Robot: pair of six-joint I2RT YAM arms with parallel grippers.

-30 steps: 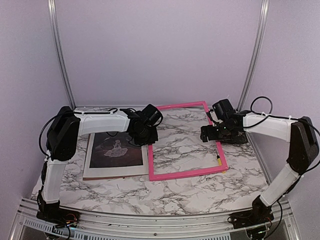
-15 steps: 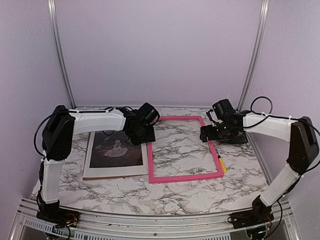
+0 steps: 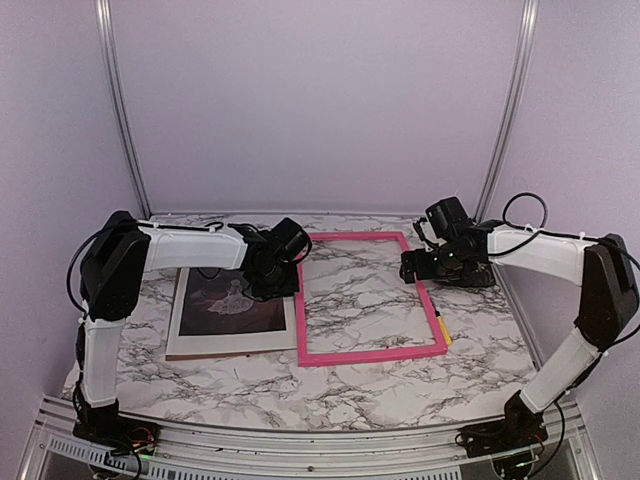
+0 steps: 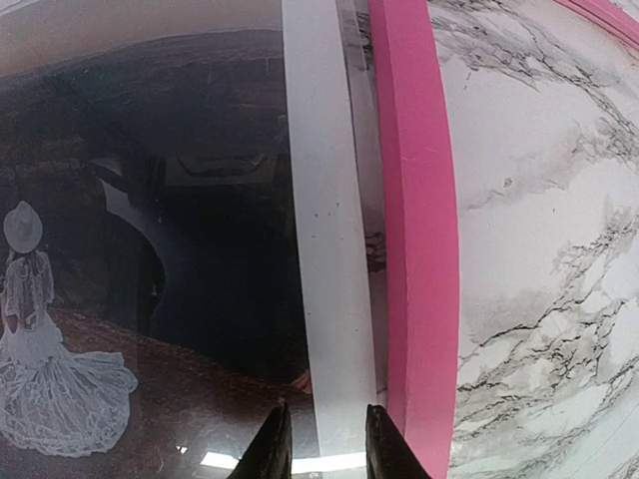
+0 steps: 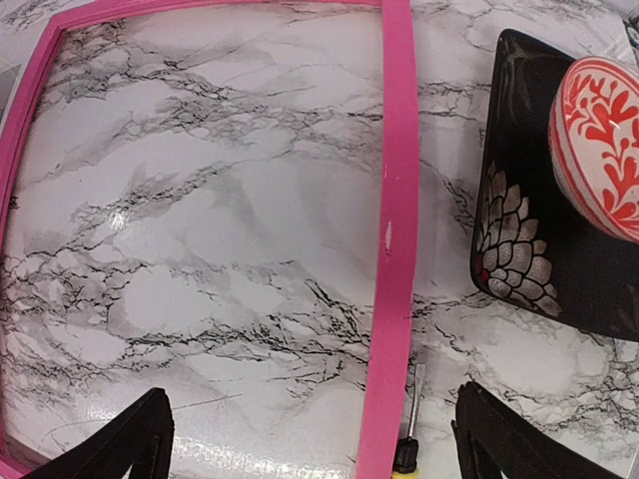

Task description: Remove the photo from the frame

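The pink frame [image 3: 370,352] lies flat on the marble table, with bare table showing inside it. The photo [image 3: 228,300], dark with a small white figure, lies just left of the frame, outside it. My left gripper [image 3: 270,288] hovers over the photo's right edge. In the left wrist view the photo [image 4: 120,299] shows beside the frame's left side [image 4: 419,249], and my left gripper [image 4: 326,454] has its jaws slightly apart, holding nothing. My right gripper [image 3: 412,268] is wide open above the frame's right side [image 5: 394,249], and in the right wrist view my right gripper [image 5: 319,439] is empty.
A small yellow-handled screwdriver [image 3: 440,325] lies along the outside of the frame's right side and also shows in the right wrist view [image 5: 407,444]. A black tray [image 5: 519,249] with a red-and-white patterned round object [image 5: 599,140] sits right of the frame. Walls close the back and sides.
The frame's far edge was raised a second ago and now lies flat. My left gripper has moved left, off the frame's left side and over the photo. The right arm has hardly moved.
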